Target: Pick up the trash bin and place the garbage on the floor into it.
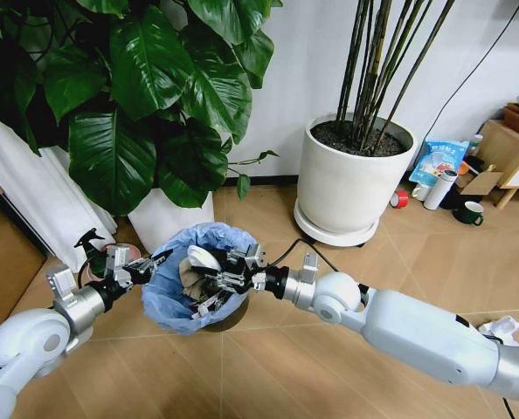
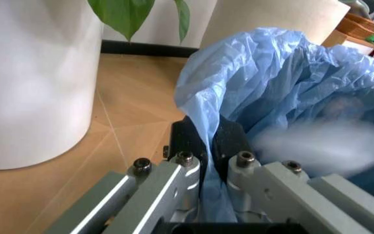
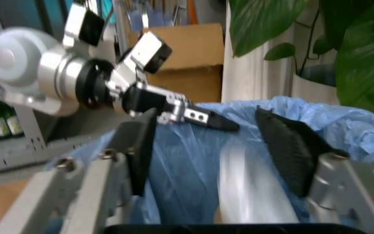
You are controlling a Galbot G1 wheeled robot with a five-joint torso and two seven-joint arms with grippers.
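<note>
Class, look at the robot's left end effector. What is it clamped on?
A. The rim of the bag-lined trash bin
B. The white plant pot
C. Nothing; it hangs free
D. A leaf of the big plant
A: in the left wrist view the left end effector is shut on the blue-bag rim of the trash bin, while the right end effector is open over the bin's mouth.

Head cam looks down from my head at the trash bin [image 1: 194,279] on the floor [image 1: 347,288]. Both my wrist cams sit close at its rim, facing each other across the blue liner.
</note>
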